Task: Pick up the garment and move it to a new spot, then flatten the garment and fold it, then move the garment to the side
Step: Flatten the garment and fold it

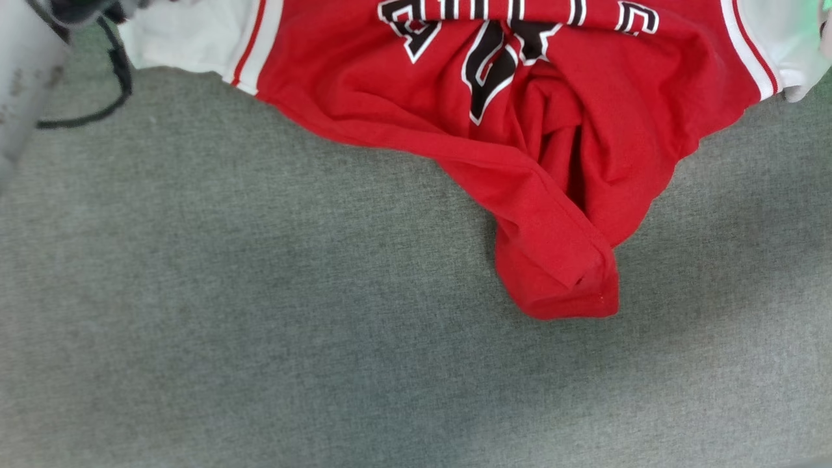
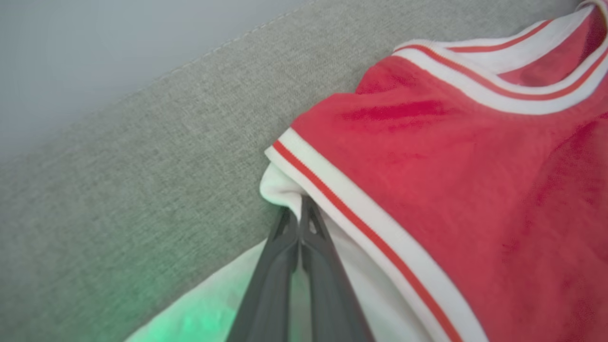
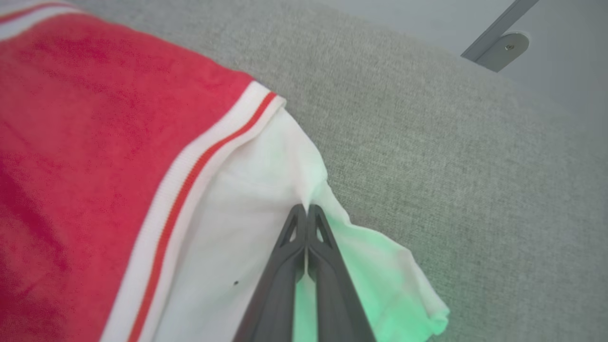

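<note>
Head view first. The garment (image 1: 364, 104) lay across the far side of the grey cloth (image 1: 260, 338), its red body spread from left to right, with black-and-white letters at the far middle. Its left sleeve (image 1: 188, 32) showed white at the far left and its right sleeve (image 1: 790, 39) white at the far right, each past a striped band. In the middle, the red body sagged toward the near side in a bunched lobe (image 1: 559, 273) that rested on the cloth. A pale forearm (image 1: 26, 71) came in at the far left, with a black cable (image 1: 120, 78) looping beside it.

Over to the left wrist view. The left gripper (image 2: 299, 213) had its jaws pressed tight together, tips tucked into the white of the left sleeve just under the striped trim (image 2: 361, 213). That was a pinch on the sleeve. The red body lay to the right of the jaws, bare grey cloth to their left. A green glow fell on the white fabric beside the jaws.

Right wrist view now. The right gripper (image 3: 308, 211) also had its jaws squeezed together, and the right sleeve puckered where the tips nipped it. The red body lay to the left of the jaws, past the stripe. Grey cloth ran off to their right, toward a metal bracket (image 3: 503, 45) beyond its edge.
</note>
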You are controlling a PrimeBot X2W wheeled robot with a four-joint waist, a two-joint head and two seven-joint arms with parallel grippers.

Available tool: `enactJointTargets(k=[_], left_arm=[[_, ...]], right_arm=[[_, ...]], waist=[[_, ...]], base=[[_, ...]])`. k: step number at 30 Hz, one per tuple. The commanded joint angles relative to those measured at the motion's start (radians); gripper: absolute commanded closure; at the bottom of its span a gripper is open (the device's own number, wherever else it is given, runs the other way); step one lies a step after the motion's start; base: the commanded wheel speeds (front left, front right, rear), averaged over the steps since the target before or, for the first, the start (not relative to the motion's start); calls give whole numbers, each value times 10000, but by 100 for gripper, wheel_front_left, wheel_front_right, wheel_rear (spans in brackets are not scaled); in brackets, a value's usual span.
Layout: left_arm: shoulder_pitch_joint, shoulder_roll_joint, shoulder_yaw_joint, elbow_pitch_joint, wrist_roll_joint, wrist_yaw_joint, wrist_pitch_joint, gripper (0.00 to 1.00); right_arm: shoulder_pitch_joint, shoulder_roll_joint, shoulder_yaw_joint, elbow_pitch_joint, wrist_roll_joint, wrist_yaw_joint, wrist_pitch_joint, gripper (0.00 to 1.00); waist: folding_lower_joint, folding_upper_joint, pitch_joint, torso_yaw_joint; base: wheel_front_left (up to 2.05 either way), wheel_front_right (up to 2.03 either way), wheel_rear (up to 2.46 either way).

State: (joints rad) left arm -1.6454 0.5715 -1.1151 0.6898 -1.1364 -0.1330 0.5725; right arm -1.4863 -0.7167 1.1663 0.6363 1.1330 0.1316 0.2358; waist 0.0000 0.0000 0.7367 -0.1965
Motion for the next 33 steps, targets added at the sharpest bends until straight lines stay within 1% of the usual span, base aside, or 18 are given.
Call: enactJointTargets(k=[1, 6, 11, 14, 16, 19, 23, 25, 28, 30, 33], left_arm=[[543, -76, -171, 192, 1, 55, -177, 100], [555, -145, 193, 541, -220, 49, -1810, 100], [310, -355, 728, 1014, -511, 48, -3446, 100], [-149, -551, 1137, 1527, -497, 59, -4557, 100], [-579, -791, 1449, 1967, -490, 143, -5300, 100], [-1369, -1178, 1867, 2587, -414, 422, -6373, 100], [-2496, -1473, 2420, 3271, -398, 600, -7637, 100], [-2842, -1570, 2676, 3512, -461, 523, -8008, 100], [-2888, -1622, 2848, 3745, -456, 305, -8243, 100], [-2564, -1634, 2797, 3897, -494, 195, -8252, 100], [-1774, -1523, 2618, 3978, -642, 63, -8119, 100]], right_arm=[[-9, -34, -14, 32, 231, -18, -179, 100], [-316, -221, -250, 142, 805, -18, -1211, 100], [-982, -162, -473, 818, 626, -18, -2143, 100], [-1591, 85, -772, 1533, 500, -18, -2890, 100], [-2100, 270, -960, 2139, 265, -20, -3403, 100], [-2970, 574, -1276, 3132, -105, -20, -4149, 100], [-4016, 1070, -1892, 4353, -347, -25, -4825, 100], [-4357, 1253, -2155, 4729, -491, -28, -4947, 100], [-4493, 1407, -2415, 4896, -751, -28, -5008, 100], [-4096, 1499, -2511, 4839, -853, -28, -5008, 100], [-3400, 1497, -2322, 4655, -949, -28, -5013, 100]], waist=[[0, 0, -212, 169], [0, 0, -737, 471], [0, 0, -1198, 746], [0, 0, -1333, 870], [0, 0, -1393, 931], [0, 0, -1477, 1038], [0, 0, -1695, 1154], [0, 0, -1845, 1189], [0, 0, -2104, 1235], [0, 0, -2277, 1286], [0, 0, -2515, 1349]], base=[[0, 0, 0], [0, 0, 0], [0, 0, 0], [0, 0, 0], [0, 0, 0], [0, 0, 0], [0, 0, 0], [0, 0, 0], [0, 0, 0], [0, 0, 0], [0, 0, 0]])
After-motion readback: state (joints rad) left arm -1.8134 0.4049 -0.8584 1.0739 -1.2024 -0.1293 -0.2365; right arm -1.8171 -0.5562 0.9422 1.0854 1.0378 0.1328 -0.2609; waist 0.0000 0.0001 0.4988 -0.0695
